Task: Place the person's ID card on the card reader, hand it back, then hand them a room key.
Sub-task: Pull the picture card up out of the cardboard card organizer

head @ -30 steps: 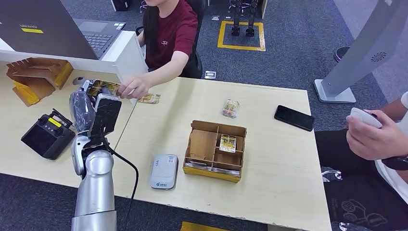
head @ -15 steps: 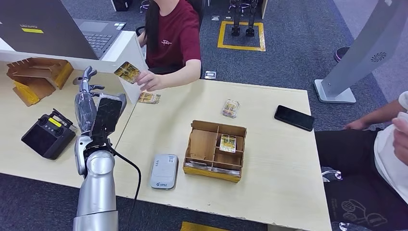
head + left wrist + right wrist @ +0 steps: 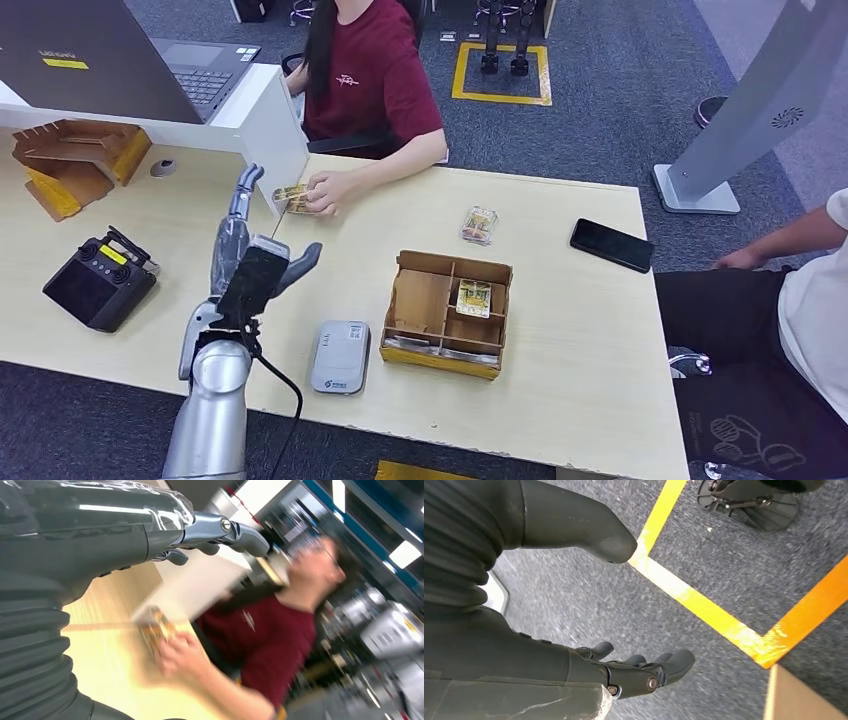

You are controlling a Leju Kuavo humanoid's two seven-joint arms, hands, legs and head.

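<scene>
- Moved since half a second ago: left hand (image 3: 262, 262) has swung from over the left table toward the seam between the tables, now at about 10 o'clock of the card reader (image 3: 341, 356); the person's hand (image 3: 335, 190) has brought the ID card (image 3: 291, 195) down from the air to the tabletop.
- Left hand: fingers (image 3: 238, 205) spread and extended, holding nothing; thumb apart from them.
- ID card: pinched in the person's hand against the table (image 3: 560, 330), at about 4 o'clock of the left fingertips, near but not touching. Blurred in the left wrist view (image 3: 156, 630).
- Right hand (image 3: 639, 672): hangs over grey floor with yellow tape; fingers loosely extended, thumb apart, holding nothing.
- Wooden divided box (image 3: 446, 312): at 3 o'clock of the card reader; one room key card (image 3: 473, 297) lies in a right-hand compartment; left compartment bare wood.
- Loose card (image 3: 479, 225): on the table at 12 o'clock of the box.
- Black phone (image 3: 611, 244): at 2 o'clock of the box.
- Black remote controller (image 3: 98, 281): left table, 9 o'clock of the left hand.
</scene>
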